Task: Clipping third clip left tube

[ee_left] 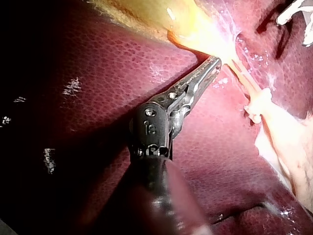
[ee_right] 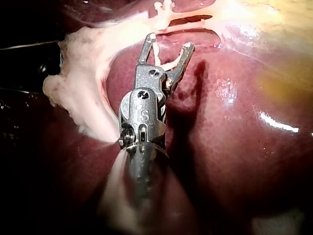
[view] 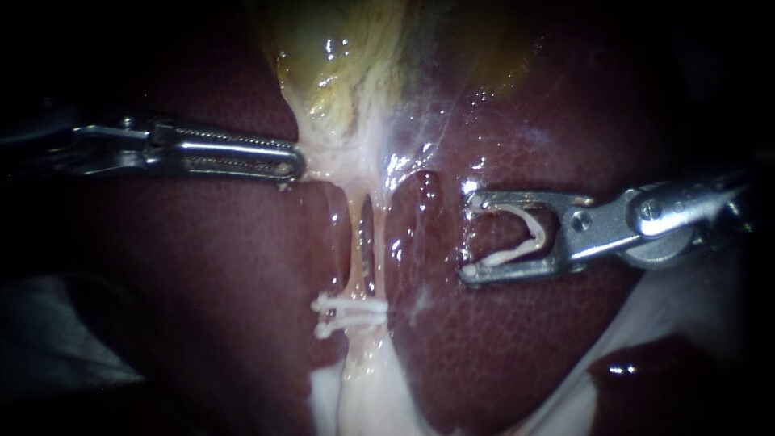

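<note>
Right instrument (view: 471,236): jaws spread wide, with a loaded clip (view: 529,242) seated between them, one leg against each jaw. The shaft enters from the right, nearly level. The jaws face the left tube (view: 353,242) but stand apart from it, over the liver (view: 202,282). The left tube runs down from the gallbladder (view: 355,56); two clips (view: 349,315) cross its lower end. Left instrument (view: 295,164): shaft level, jaws pressed together, pinching pale tissue (view: 339,153) beside the tube's upper end.
</note>
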Action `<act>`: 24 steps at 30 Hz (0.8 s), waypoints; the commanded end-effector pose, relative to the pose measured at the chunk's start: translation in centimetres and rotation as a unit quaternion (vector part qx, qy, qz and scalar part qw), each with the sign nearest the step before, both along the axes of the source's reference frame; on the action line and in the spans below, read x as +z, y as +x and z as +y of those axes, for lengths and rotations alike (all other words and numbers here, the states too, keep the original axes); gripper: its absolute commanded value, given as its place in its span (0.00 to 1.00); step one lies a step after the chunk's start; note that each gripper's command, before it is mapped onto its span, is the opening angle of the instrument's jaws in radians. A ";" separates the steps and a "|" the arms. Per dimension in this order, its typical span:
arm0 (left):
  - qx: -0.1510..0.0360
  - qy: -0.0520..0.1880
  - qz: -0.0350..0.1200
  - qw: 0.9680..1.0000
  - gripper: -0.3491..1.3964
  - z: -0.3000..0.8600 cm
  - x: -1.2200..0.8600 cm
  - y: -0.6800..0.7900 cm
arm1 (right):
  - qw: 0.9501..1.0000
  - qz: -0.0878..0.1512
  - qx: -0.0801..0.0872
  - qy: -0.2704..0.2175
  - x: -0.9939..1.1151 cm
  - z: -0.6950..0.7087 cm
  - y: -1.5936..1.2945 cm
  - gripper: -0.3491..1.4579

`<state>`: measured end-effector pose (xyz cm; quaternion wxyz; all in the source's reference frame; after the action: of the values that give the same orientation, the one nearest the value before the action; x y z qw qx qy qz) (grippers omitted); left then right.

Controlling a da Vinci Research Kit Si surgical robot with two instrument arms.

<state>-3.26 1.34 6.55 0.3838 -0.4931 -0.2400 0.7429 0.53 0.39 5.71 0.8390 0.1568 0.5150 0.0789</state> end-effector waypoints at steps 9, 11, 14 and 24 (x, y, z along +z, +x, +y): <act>-0.005 0.007 -0.009 1.000 0.00 0.09 -0.44 0.24 | 1.000 0.003 -0.004 0.002 -0.01 -0.01 0.00 0.47; -0.006 0.002 -0.013 1.000 0.00 0.11 -0.53 0.28 | 1.000 0.003 -0.004 0.002 -0.01 -0.01 0.00 0.47; -0.008 0.000 -0.014 1.000 0.00 0.13 -0.60 0.32 | 1.000 0.006 -0.005 0.003 -0.02 -0.02 0.01 0.47; -0.009 0.000 -0.014 1.000 0.00 0.14 -0.60 0.33 | 0.999 0.033 -0.010 0.023 -0.01 -0.09 0.27 0.47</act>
<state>-2.93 1.48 5.95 0.3870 -0.5053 -0.2406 0.7328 0.86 0.28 5.73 0.8165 0.1879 0.5406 0.0765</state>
